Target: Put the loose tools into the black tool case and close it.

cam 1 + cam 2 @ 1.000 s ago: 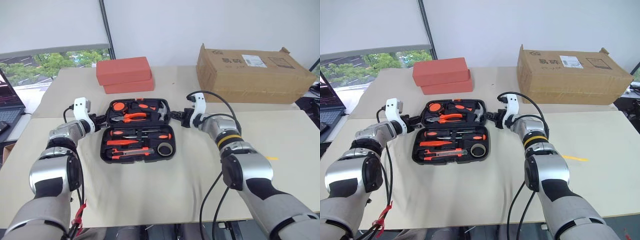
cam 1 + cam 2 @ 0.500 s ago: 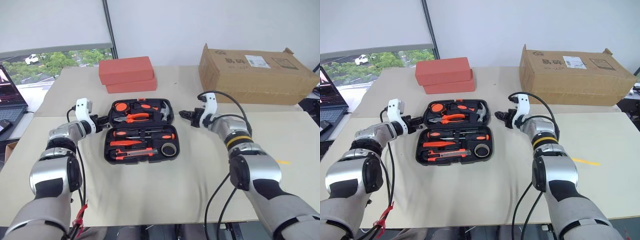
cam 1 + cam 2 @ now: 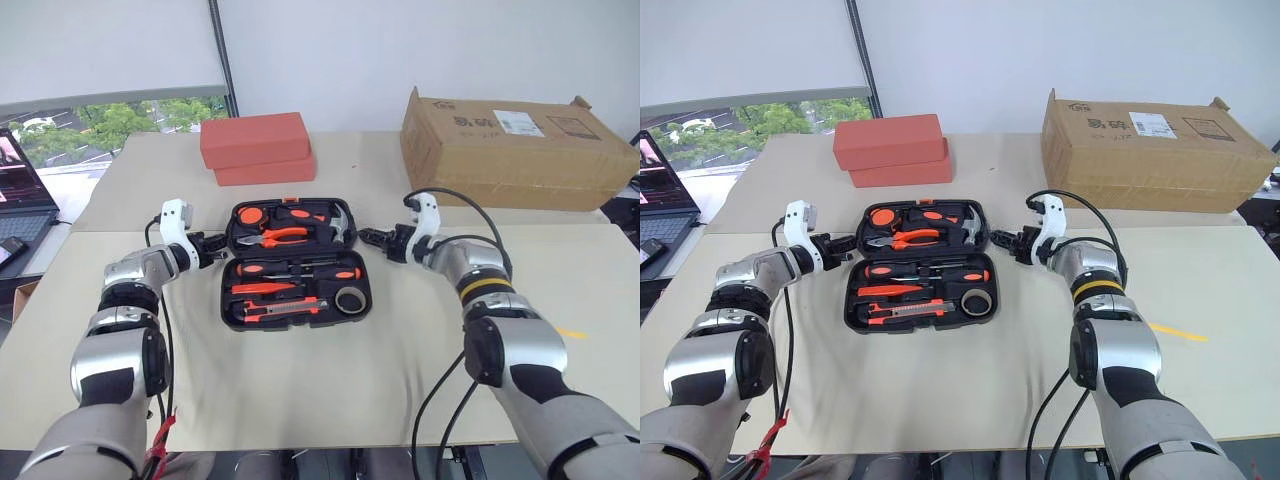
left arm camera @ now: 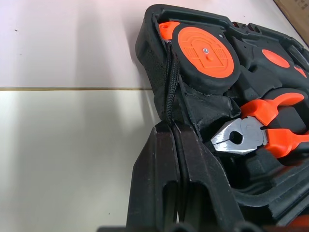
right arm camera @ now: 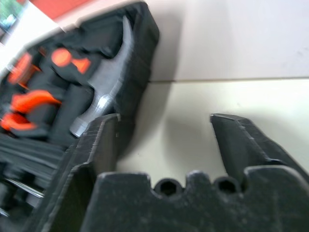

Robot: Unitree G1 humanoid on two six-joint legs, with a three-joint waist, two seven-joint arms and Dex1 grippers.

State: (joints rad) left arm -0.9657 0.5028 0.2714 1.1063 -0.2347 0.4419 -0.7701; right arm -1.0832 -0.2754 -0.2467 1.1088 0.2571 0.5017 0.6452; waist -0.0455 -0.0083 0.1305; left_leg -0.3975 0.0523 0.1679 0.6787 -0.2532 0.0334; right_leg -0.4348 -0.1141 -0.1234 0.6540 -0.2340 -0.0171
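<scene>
Left eye view: black tool case [image 3: 297, 263] lies open on the table [image 3: 300, 380], about mid-width, nearer the far edge than the near one. Lid half is on the far side, holding pliers [image 3: 274, 237], a hammer [image 3: 340, 221] and a round orange tape measure [image 3: 248, 215]. Near half holds the screwdrivers [image 3: 300, 272], the utility knife [image 3: 282, 309] and the grey tape roll [image 3: 350, 299], all seated in their recesses. Left gripper [image 3: 216, 246] is at the case's left edge, by the hinge line. Right gripper [image 3: 374, 238] sits just off the case's right edge. Two red boxes [image 3: 257, 147] are stacked toward the far edge, a cardboard box [image 3: 512, 147] at the far right corner, a laptop [image 3: 20, 188] beyond the left edge.

Right eye view: same layout, nothing extra.

Left wrist view: left gripper fingers [image 4: 190, 181] are pressed together with no gap, tips right against the case's left rim, below a black cord [image 4: 169, 82] that runs along that rim. Can't tell if anything is pinched between them. Pliers head and tape measure sit just past the rim.

Right wrist view: right gripper is released, fingers [image 5: 94, 145] spread wide, nothing between them, only bare table. One finger is just beside the case's right wall, next to the hammer head; contact unclear.
</scene>
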